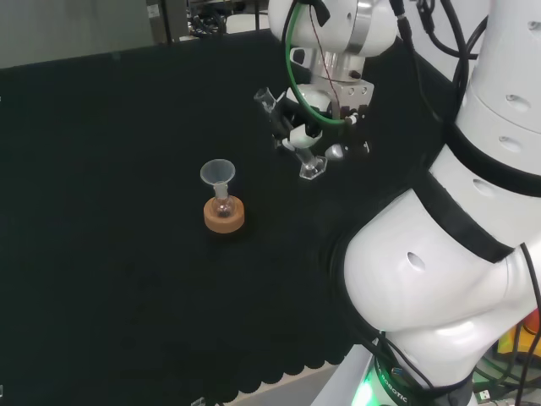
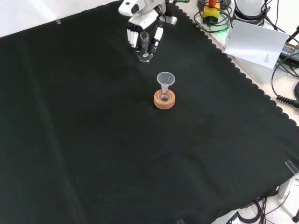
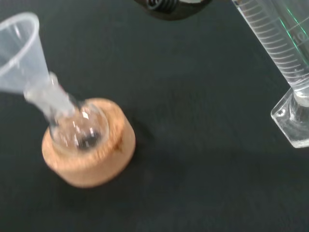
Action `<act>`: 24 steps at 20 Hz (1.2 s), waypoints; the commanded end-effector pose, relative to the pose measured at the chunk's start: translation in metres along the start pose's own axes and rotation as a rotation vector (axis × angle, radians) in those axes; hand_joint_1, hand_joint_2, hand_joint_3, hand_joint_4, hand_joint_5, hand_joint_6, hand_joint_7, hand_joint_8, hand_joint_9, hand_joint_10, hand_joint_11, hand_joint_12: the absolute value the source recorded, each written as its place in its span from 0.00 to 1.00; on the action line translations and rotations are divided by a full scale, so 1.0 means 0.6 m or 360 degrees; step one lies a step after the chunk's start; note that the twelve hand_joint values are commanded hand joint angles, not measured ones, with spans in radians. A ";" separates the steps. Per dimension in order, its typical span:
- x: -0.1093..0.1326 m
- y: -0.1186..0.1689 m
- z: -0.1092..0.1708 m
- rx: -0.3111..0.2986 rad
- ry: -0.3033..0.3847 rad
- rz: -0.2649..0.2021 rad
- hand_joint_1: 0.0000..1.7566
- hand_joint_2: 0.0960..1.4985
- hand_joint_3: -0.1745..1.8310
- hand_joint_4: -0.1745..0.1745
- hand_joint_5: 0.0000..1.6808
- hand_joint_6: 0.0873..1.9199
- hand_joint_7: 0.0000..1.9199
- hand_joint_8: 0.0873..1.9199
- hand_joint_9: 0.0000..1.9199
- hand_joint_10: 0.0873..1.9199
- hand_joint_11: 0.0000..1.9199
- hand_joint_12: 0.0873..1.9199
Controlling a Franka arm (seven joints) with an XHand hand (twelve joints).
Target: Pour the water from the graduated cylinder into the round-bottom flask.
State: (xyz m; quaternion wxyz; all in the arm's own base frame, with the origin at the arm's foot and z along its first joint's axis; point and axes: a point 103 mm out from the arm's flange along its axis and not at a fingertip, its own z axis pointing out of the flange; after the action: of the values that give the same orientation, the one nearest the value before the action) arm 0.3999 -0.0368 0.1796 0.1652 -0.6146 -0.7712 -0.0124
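A bench covered with black cloth (image 2: 93, 140) with a scalloped edge carries a round tan cork ring stand (image 2: 164, 100) just above the front view's centre. Towards the top centre of that view, the clear hexagonal foot of a glass graduated cylinder (image 2: 145, 57) hangs above the cloth.

1 grad. cylinder (image 2: 144, 45), 1 flask (image 2: 163, 95), 1 funnel (image 2: 165, 79), 1 cork ring (image 2: 164, 101)

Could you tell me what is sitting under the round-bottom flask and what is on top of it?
The round-bottom flask sits in a cork ring on the black cloth, with a clear funnel in its neck. The ring hides the flask's underside.
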 end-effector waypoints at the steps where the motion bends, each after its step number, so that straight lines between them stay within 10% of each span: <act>1: 0.004 -0.044 0.017 0.0090 -0.0074 0.0038 0.72 0.72 0.09 0.00 0.58 0.50 0.52 0.49 0.74 0.02 0.61 0.42; 24: 0.053 -0.026 0.034 0.0635 -0.0484 0.0040 0.72 0.72 0.09 0.00 0.58 0.50 0.52 0.50 0.74 0.01 0.61 0.41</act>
State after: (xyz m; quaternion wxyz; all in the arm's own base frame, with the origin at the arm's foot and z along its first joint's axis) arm 0.3698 -0.0020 0.1721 0.1610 -0.5759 -0.7871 0.1514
